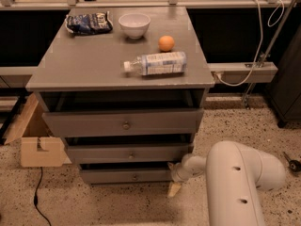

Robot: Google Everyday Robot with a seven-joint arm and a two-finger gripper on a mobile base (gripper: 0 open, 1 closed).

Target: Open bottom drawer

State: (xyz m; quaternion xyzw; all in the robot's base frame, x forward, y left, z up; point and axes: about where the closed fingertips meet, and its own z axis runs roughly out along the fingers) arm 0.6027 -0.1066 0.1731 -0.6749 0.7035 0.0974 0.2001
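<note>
Nearest me, my smooth white arm's gripper (175,181) sits low at the right front corner of the grey cabinet, beside the slim bottom drawer (108,175) with its small round metal knob; the drawer stands slightly out. The claw is wide open. On the matte grey tabletop (84,65), a clear plastic bottle (157,63) lies near the front right edge, its label unreadable. Behind it are a round orange (166,43), a white bowl (134,24) and a crinkled dark snack bag (88,22) at the far left corner.

floor (94,206): speckled terrazzo; you've got a black cable (37,197) trailing lower left
furniture: grey cabinet (84,60) centre, dark unit (288,79) far right
back: dark panels, grey rail (244,72), white cable (261,41) looping up
left: cardboard box (40,150) on floor
gripper (175,185): low, at cabinet's lower right corner
</note>
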